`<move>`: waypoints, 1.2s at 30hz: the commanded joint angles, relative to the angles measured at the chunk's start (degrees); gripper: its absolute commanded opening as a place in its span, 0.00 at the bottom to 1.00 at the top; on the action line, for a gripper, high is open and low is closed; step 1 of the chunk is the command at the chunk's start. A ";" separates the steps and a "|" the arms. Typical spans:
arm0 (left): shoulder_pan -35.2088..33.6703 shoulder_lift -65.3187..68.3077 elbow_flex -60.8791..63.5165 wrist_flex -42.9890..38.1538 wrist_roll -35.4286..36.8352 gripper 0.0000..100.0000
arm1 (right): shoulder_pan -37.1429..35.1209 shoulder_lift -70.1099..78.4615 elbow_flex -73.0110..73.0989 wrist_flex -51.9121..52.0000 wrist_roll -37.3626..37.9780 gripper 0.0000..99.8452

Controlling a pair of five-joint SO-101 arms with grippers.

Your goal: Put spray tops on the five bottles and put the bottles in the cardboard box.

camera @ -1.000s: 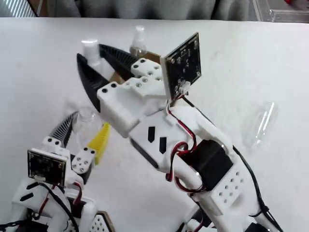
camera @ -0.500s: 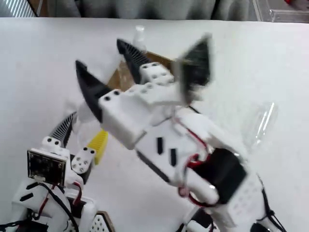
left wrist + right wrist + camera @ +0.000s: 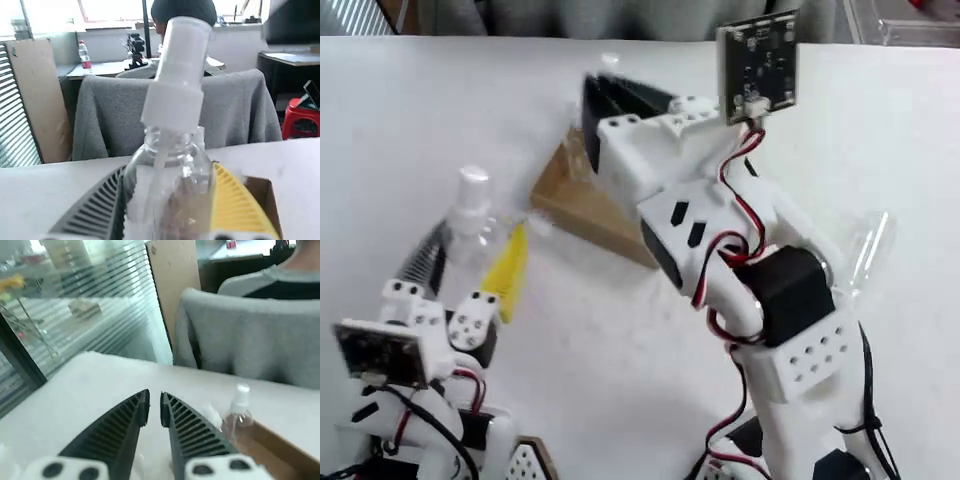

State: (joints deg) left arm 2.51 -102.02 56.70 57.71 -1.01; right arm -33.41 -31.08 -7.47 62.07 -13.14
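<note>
the right tool (image 3: 154, 399) has closed its fingers on nothing and swung toward the surface's far edge, above the cardboard box (image 3: 582, 208). a second ago it stood wide open at the spray top (image 3: 180, 75). that top now sits (slightly tilted) on the bottle (image 3: 169, 172), which the left tool (image 3: 480, 235) grips upright toward the near left corner. this bottle looks ready for boxing.

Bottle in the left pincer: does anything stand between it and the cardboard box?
Nothing lies on the table between the bottle and the cardboard box. The right pincer hangs over the box's far end.
</note>
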 commanded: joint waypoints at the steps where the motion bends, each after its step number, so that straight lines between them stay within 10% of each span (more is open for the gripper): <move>1: -3.56 6.46 -2.90 -5.71 1.32 0.02 | 3.82 -2.59 2.64 5.49 0.09 0.02; 14: -3.21 24.84 -1.76 -26.73 7.82 0.02 | 21.14 -9.54 32.62 3.91 0.09 0.02; 24: -3.12 29.05 13.45 -52.66 13.89 0.02 | 29.67 -9.89 58.29 -20.79 0.26 0.02; 36: 0.48 46.46 13.63 -63.38 13.89 0.02 | 29.23 -9.89 74.99 -46.29 -0.35 0.02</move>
State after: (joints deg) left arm 0.66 -60.18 71.21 -2.07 12.35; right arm -4.40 -39.43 66.02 21.71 -13.14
